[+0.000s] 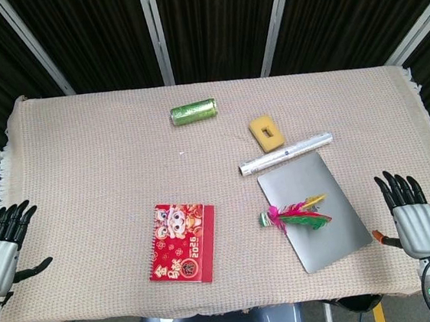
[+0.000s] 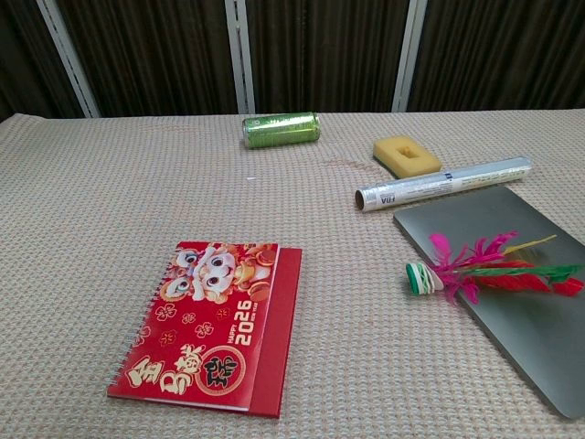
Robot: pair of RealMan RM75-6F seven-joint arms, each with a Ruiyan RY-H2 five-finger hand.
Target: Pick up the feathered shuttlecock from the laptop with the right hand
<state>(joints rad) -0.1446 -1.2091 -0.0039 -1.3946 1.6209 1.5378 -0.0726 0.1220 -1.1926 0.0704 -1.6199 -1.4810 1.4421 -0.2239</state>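
Judging by how things lie, the task has not begun: nothing is held, and the whole reach, grasp and lift is left to do.

At the far left edge of the tabletop [image 1: 84, 159], which is covered in a coarse beige woven cloth, the left hand [image 1: 1, 249] hovers with fingers spread and holding nothing. Next comes a red spiral-bound calendar [image 1: 182, 243], a flat glossy rectangle with gold print, lying face up. Behind it, toward the far edge, a green can [image 1: 194, 112] lies on its side, a shiny metallic cylinder. Further right sits a yellow sponge [image 1: 267, 132], a soft block with a slot in its top, and just in front of it a silvery foil roll [image 1: 285, 154], long and thin, lying close to the back edge of the laptop [image 1: 336, 217].

The laptop is closed, a smooth matte grey slab. The shuttlecock [image 1: 294, 216] lies on its side across the laptop's left edge: its striped green-and-white base overhangs onto the cloth, while the pink, red, green and yellow feathers fan out over the lid.

The right hand [image 1: 412, 217] hovers at the right edge, fingers apart and empty, well apart from the shuttlecock.
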